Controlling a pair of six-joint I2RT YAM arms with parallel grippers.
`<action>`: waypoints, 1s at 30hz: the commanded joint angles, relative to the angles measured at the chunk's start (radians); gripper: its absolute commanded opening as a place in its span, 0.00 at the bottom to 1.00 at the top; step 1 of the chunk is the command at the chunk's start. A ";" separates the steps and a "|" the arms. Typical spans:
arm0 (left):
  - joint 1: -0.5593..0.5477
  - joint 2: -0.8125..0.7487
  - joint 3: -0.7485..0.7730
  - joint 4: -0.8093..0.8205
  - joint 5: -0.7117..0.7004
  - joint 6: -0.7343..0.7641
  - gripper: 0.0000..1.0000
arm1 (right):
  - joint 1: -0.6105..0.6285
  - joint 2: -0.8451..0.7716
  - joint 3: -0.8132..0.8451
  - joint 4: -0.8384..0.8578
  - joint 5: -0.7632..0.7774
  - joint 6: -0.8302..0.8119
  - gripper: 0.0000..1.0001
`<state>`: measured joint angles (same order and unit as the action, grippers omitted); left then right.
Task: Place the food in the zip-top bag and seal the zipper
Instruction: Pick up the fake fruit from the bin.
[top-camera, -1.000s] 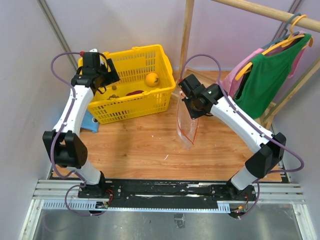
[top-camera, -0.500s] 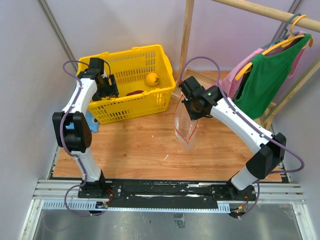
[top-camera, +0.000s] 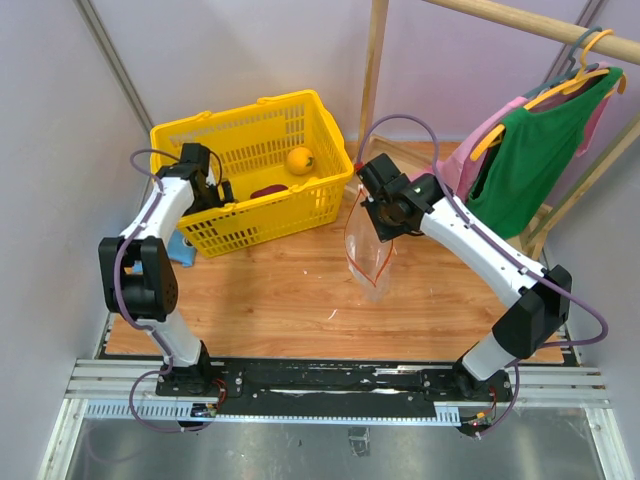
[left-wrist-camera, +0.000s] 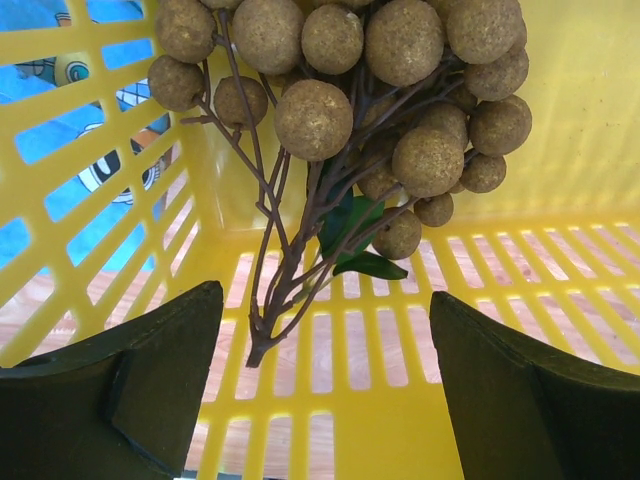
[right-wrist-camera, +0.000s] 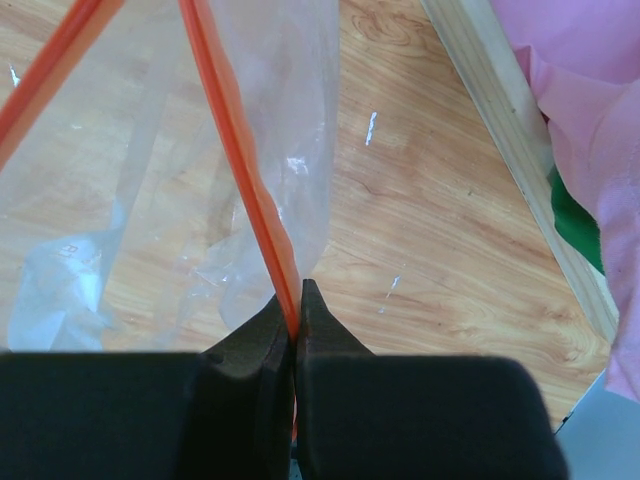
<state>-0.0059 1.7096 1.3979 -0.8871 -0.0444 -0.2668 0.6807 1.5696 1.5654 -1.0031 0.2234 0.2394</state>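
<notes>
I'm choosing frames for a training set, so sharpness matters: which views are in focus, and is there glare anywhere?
Left wrist view: longans sharp, left claw dark and nearly featureless. Right wrist view: zipper crisp, small white glints on the zip-top bag. Top external view: even light, soft shadows, no visible blur.

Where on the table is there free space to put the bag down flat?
The widest bare patch of table lies between the basket front, the hanging bag and the arm bases. A narrower patch lies right of the bag, under the right arm. Crowded: inside the basket, with longans and the left gripper, and back right by the clothes.
</notes>
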 joint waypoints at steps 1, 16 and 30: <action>0.006 0.016 -0.007 -0.002 0.042 0.010 0.88 | 0.013 -0.028 -0.018 0.014 -0.016 -0.017 0.01; 0.008 0.094 -0.067 0.134 0.151 -0.038 0.75 | 0.014 -0.052 -0.048 0.034 -0.021 -0.016 0.01; 0.007 -0.009 -0.043 0.152 0.172 -0.068 0.01 | 0.013 -0.070 -0.049 0.034 -0.006 -0.009 0.01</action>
<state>-0.0006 1.7718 1.3422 -0.7475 0.1089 -0.3271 0.6807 1.5269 1.5208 -0.9680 0.2085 0.2314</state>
